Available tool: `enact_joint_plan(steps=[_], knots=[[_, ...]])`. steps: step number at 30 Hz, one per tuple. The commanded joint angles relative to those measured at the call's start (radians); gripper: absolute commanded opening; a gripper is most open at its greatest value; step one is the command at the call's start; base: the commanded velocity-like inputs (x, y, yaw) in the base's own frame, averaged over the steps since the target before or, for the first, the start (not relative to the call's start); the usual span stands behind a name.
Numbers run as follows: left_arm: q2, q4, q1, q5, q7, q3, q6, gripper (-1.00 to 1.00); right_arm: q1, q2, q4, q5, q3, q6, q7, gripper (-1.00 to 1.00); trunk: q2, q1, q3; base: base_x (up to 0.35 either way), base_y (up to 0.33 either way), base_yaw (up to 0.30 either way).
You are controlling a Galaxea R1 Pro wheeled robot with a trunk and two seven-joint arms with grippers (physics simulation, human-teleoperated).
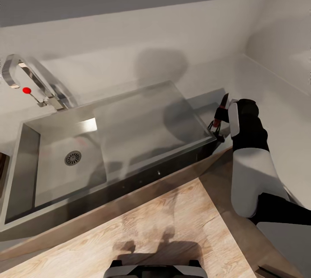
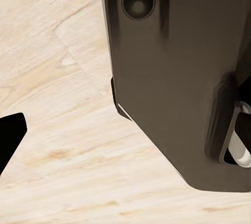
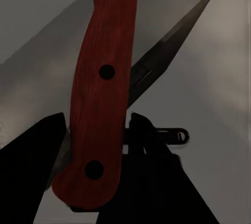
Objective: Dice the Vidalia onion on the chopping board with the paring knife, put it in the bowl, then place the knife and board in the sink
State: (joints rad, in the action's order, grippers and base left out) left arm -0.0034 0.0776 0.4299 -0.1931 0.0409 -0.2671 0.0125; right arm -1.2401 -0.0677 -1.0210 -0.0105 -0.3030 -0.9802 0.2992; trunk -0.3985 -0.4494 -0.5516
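My right arm (image 1: pixel 248 157) is stretched forward at about 1 o'clock, white forearm and black wrist pointing away from me. Right pincer (image 1: pixel 219 123) sits at the arm's far end, fingers angled down. In the right wrist view its two dark fingers (image 3: pixel 31 166) are clamped on either side of the paring knife (image 3: pixel 102 93) handle, blade sticking out past them. In the left wrist view one dark fingertip (image 2: pixel 9 135) shows; can't tell its jaw state.
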Motion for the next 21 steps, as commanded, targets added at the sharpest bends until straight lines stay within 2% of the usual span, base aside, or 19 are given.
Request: enact_joint_plan(steps=[1,21], knots=[[0.0,0.002,0.001,-0.009,0.0,-0.009,0.001,1.0,-0.001,-0.001,-0.001,-0.002,-0.002,-0.003,0.003,-1.0,-0.001,-0.001,0.0,0.0,0.0,0.0],[0.005,0.002,0.001,-0.008,0.0,-0.007,0.001,1.0,-0.001,0.0,-0.001,-0.002,0.0,-0.003,0.003,-1.0,-0.001,-0.001,0.031,0.0,0.0,0.0]])
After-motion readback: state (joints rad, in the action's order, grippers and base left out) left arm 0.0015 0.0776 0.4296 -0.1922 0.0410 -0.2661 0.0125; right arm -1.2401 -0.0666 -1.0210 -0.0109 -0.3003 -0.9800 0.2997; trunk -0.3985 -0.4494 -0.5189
